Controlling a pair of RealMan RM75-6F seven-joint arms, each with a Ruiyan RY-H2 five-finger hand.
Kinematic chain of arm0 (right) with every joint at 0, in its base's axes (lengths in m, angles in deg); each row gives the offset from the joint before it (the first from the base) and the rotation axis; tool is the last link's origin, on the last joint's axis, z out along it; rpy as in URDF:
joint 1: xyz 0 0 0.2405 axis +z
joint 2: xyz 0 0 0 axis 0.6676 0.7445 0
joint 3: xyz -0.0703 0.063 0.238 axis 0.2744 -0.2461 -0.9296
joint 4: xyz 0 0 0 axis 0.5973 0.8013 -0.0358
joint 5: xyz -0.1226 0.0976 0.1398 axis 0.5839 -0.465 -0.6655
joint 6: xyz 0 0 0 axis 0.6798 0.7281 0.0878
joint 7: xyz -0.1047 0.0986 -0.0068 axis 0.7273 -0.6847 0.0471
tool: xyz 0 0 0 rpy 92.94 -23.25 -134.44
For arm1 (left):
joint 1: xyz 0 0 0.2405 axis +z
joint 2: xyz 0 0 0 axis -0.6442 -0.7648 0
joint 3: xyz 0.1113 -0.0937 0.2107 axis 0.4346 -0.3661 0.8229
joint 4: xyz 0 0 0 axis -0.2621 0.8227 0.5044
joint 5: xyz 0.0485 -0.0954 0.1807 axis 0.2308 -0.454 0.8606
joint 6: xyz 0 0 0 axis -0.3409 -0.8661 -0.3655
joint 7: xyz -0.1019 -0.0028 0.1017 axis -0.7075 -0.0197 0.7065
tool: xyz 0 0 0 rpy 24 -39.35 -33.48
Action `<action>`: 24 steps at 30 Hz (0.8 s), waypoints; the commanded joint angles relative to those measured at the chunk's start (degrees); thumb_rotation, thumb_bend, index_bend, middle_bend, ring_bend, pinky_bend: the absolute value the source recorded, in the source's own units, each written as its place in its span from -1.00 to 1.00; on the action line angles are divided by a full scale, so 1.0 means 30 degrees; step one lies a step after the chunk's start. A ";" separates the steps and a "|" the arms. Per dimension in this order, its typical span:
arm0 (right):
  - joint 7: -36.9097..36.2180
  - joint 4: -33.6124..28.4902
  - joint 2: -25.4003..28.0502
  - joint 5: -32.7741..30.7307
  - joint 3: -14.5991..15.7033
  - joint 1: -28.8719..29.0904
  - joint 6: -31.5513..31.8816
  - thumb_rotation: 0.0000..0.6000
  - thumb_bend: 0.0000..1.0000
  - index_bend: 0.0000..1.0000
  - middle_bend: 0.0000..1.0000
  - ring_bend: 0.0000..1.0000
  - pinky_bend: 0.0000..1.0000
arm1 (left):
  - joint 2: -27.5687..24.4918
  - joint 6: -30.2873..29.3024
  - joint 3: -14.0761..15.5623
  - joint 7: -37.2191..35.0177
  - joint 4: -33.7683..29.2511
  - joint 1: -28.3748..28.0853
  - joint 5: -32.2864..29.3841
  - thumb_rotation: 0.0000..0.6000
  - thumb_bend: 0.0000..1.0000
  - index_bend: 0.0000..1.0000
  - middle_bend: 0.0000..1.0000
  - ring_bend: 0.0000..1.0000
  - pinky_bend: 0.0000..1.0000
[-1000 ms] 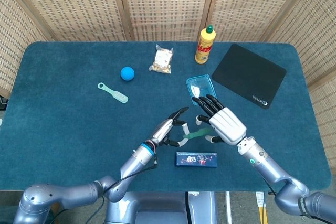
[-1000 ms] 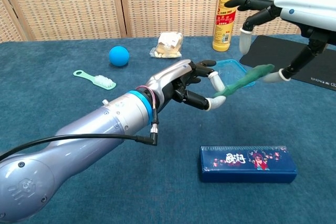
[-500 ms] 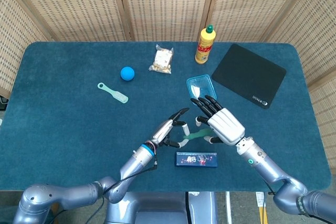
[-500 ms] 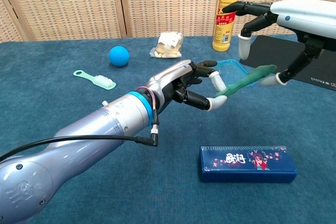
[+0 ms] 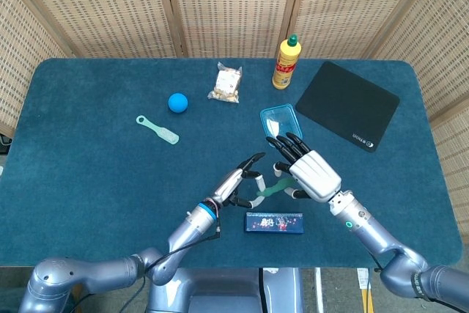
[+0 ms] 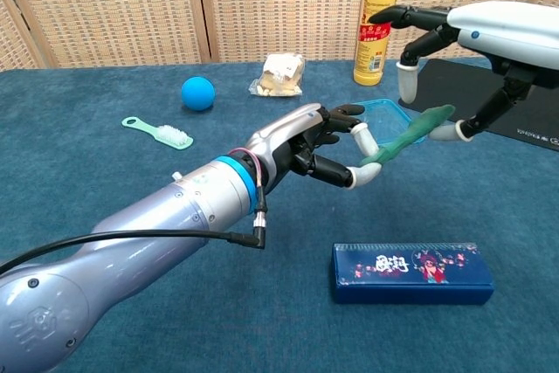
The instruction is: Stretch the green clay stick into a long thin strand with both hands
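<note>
Woven folding screen (image 5: 220, 5) behind table (image 5: 88, 174)

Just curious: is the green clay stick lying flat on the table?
No, the green clay stick hangs above the blue table, pinched by the left hand.

The right hand (image 5: 315, 174) hides its end of the green clay stick (image 5: 272, 190).
</note>
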 commanded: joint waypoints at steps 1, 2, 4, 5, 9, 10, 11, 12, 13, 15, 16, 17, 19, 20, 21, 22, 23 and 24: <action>0.0022 0.0080 -0.0034 -0.0002 0.0033 0.0025 0.0018 1.00 -0.29 0.06 -0.84 -1.00 -1.00 | -0.0012 0.0000 0.0002 -0.0049 -0.0056 0.0007 0.0007 1.00 -0.03 0.56 -1.00 -1.00 -1.00; 0.0015 0.0107 -0.0046 -0.0002 0.0048 0.0033 0.0031 1.00 -0.27 0.07 -0.84 -1.00 -1.00 | -0.0019 -0.0010 0.0014 -0.0052 -0.0077 0.0012 0.0020 1.00 -0.03 0.56 -1.00 -1.00 -1.00; 0.0014 0.0148 -0.0061 0.0015 0.0080 0.0055 0.0054 1.00 -0.25 0.08 -0.84 -1.00 -1.00 | -0.0021 -0.0029 0.0034 -0.0026 -0.0087 0.0014 0.0044 1.00 -0.03 0.56 -1.00 -1.00 -1.00; 0.0032 0.0176 -0.0062 0.0028 0.0098 0.0059 0.0074 1.00 -0.23 0.09 -0.83 -1.00 -1.00 | -0.0019 -0.0026 0.0040 -0.0027 -0.0094 0.0015 0.0042 1.00 -0.03 0.56 -1.00 -1.00 -1.00; 0.0024 0.0232 -0.0066 0.0076 0.0189 0.0071 0.0123 1.00 -0.15 0.09 -0.83 -1.00 -1.00 | -0.0017 -0.0059 0.0019 -0.0058 -0.0131 0.0023 0.0040 1.00 -0.03 0.56 -1.00 -1.00 -1.00; 0.0021 0.0254 -0.0070 0.0086 0.0207 0.0079 0.0134 1.00 -0.11 0.09 -0.83 -1.00 -1.00 | -0.0024 -0.0065 0.0012 -0.0077 -0.0151 0.0023 0.0046 1.00 -0.03 0.56 -1.00 -1.00 -1.00; 0.0040 0.0294 -0.0065 0.0108 0.0250 0.0089 0.0124 1.00 -0.08 0.10 -0.83 -1.00 -1.00 | -0.0040 -0.0074 0.0016 -0.0104 -0.0202 0.0023 0.0070 1.00 -0.03 0.56 -1.00 -1.00 -1.00; 0.0046 0.0336 -0.0070 0.0121 0.0305 0.0096 0.0098 1.00 -0.05 0.10 -0.83 -1.00 -1.00 | -0.0065 -0.0115 0.0022 -0.0138 -0.0281 0.0037 0.0108 1.00 -0.03 0.56 -1.00 -1.00 -1.00; 0.0039 0.0343 -0.0064 0.0132 0.0341 0.0101 0.0086 1.00 -0.02 0.10 -0.83 -1.00 -1.00 | -0.0076 -0.0130 0.0027 -0.0162 -0.0321 0.0050 0.0115 1.00 -0.03 0.56 -1.00 -1.00 -1.00; 0.0061 0.0401 -0.0080 0.0173 0.0405 0.0105 0.0109 1.00 0.01 0.10 -0.83 -1.00 -1.00 | -0.0097 -0.0148 0.0043 -0.0188 -0.0377 0.0065 0.0133 1.00 -0.03 0.56 -1.00 -1.00 -1.00; 0.0065 0.0427 -0.0092 0.0180 0.0421 0.0113 0.0115 1.00 0.02 0.10 -0.83 -1.00 -1.00 | -0.0103 -0.0147 0.0045 -0.0201 -0.0394 0.0065 0.0137 1.00 -0.03 0.56 -1.00 -1.00 -1.00; 0.0049 0.0442 -0.0101 0.0184 0.0442 0.0115 0.0119 1.00 0.04 0.10 -0.83 -1.00 -1.00 | -0.0114 -0.0150 0.0047 -0.0221 -0.0426 0.0066 0.0148 1.00 -0.03 0.56 -1.00 -1.00 -1.00; -0.0037 0.0482 -0.0131 0.0211 0.0477 0.0109 0.0195 1.00 0.06 0.10 -0.83 -1.00 -1.00 | -0.0119 -0.0185 0.0071 -0.0232 -0.0461 0.0081 0.0176 1.00 -0.03 0.56 -1.00 -1.00 -1.00; -0.0089 0.0501 -0.0154 0.0234 0.0479 0.0104 0.0261 1.00 0.07 0.12 -0.82 -1.00 -1.00 | -0.0116 -0.0209 0.0070 -0.0240 -0.0472 0.0087 0.0185 1.00 -0.03 0.57 -1.00 -1.00 -1.00; -0.0168 0.0564 -0.0200 0.0286 0.0481 0.0090 0.0389 1.00 0.08 0.13 -0.81 -1.00 -1.00 | -0.0113 -0.0226 0.0075 -0.0251 -0.0485 0.0091 0.0196 1.00 -0.03 0.57 -1.00 -1.00 -1.00; -0.0228 0.0630 -0.0248 0.0325 0.0484 0.0077 0.0487 1.00 0.08 0.17 -0.80 -1.00 -1.00 | -0.0111 -0.0229 0.0076 -0.0256 -0.0482 0.0090 0.0200 1.00 -0.03 0.57 -1.00 -1.00 -1.00; -0.0287 0.0700 -0.0293 0.0365 0.0493 0.0067 0.0574 1.00 0.08 0.21 -0.79 -1.00 -1.00 | -0.0107 -0.0239 0.0075 -0.0258 -0.0480 0.0093 0.0198 1.00 -0.03 0.57 -1.00 -1.00 -1.00; -0.0378 0.0767 -0.0347 0.0409 0.0492 0.0049 0.0696 1.00 0.09 0.25 -0.78 -1.00 -1.00 | -0.0100 -0.0242 0.0071 -0.0261 -0.0474 0.0097 0.0187 1.00 -0.03 0.57 -1.00 -1.00 -1.00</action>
